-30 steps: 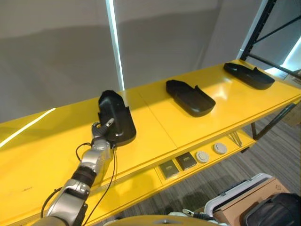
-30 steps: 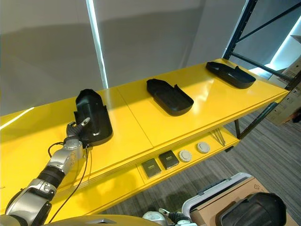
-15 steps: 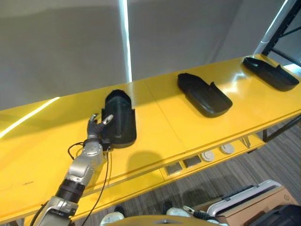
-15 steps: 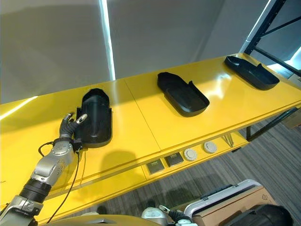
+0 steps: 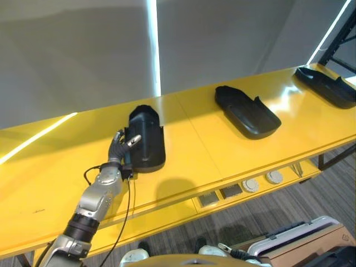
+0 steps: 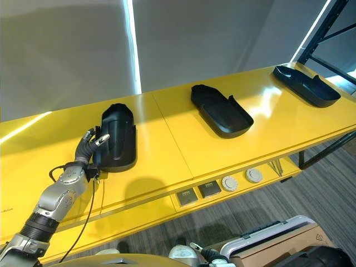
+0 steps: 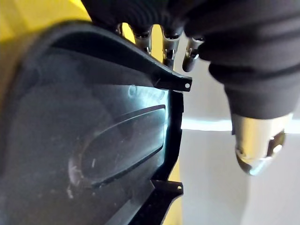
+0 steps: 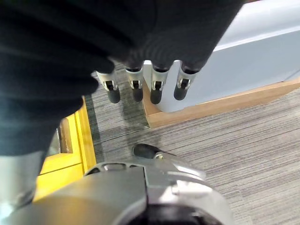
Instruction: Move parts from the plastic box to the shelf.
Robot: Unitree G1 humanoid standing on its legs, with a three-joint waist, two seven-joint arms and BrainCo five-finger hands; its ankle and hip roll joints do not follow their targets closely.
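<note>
Since a second ago, fingers still spread by black moulded part (image 5: pixel 146 139), lying centre-left on yellow shelf (image 5: pixel 194 150); left hand (image 5: pixel 119 149) open beside it. Could nudge part askew when withdrawing. Right hand (image 8: pixel 145 89) hangs relaxed.

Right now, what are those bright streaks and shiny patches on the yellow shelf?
Left eye view: a light strip on the wall mirrors as a streak on the glossy shelf; glare whitens it beside the middle part. Left wrist view: the nearest part is soft, too close.
</note>
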